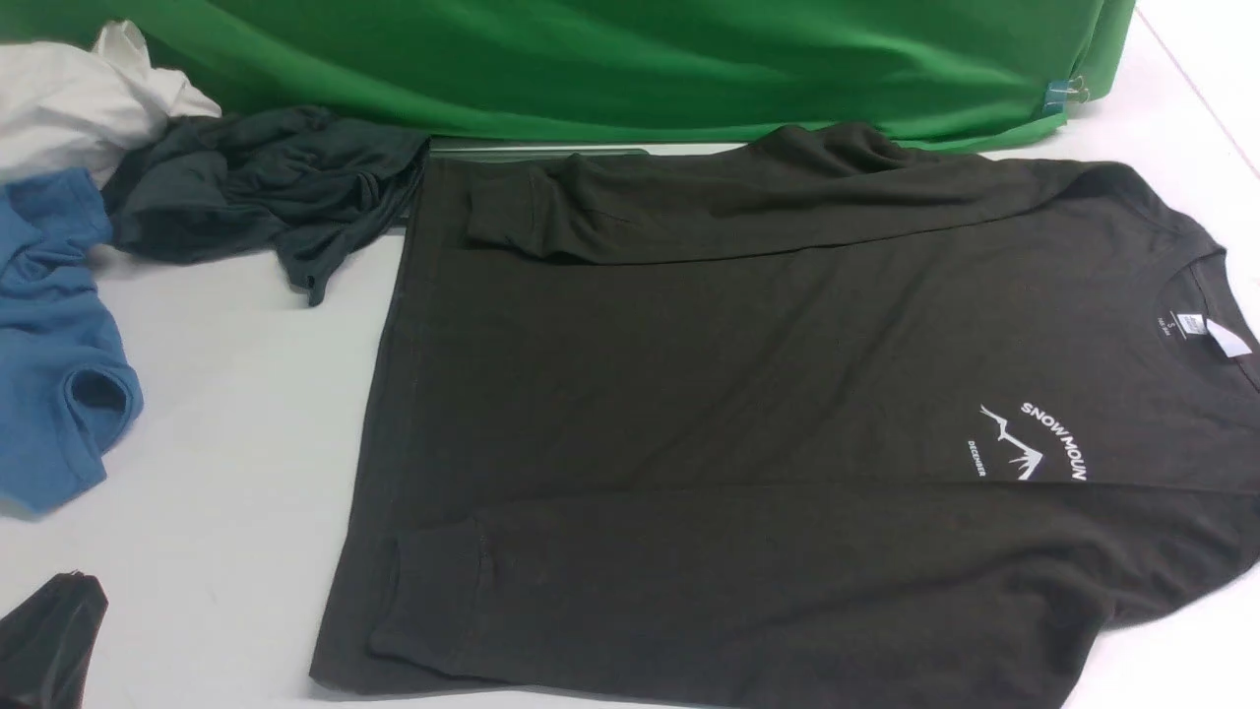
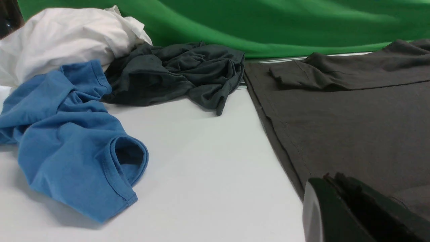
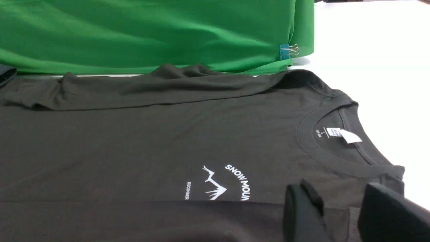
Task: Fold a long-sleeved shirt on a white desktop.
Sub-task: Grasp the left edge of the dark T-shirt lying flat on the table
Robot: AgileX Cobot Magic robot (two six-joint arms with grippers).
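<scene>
- blue garment [image 1: 49, 364], white cloth [image 1: 69, 108] and slate-grey garment [image 1: 266, 187] bunched at far left of the white desktop [image 1: 226, 414].
- left gripper [image 2: 331, 181] raised at the near left, by the shirt's hem corner; fingers pressed together, nothing between them.
- long-sleeved shirt [image 1: 738, 394] flat from centre to right, print up, collar right, both sleeves folded onto the body.
- right gripper [image 3: 342, 215] near the collar; fingers spread, gripping nothing; contact unclear.

White desktop [image 1: 246, 414]. Dark shirt [image 1: 738, 394] lies flat on it, sleeves folded in. At left: crumpled blue garment [image 1: 49, 345], grey garment [image 1: 266, 187], white cloth [image 1: 69, 98].
</scene>
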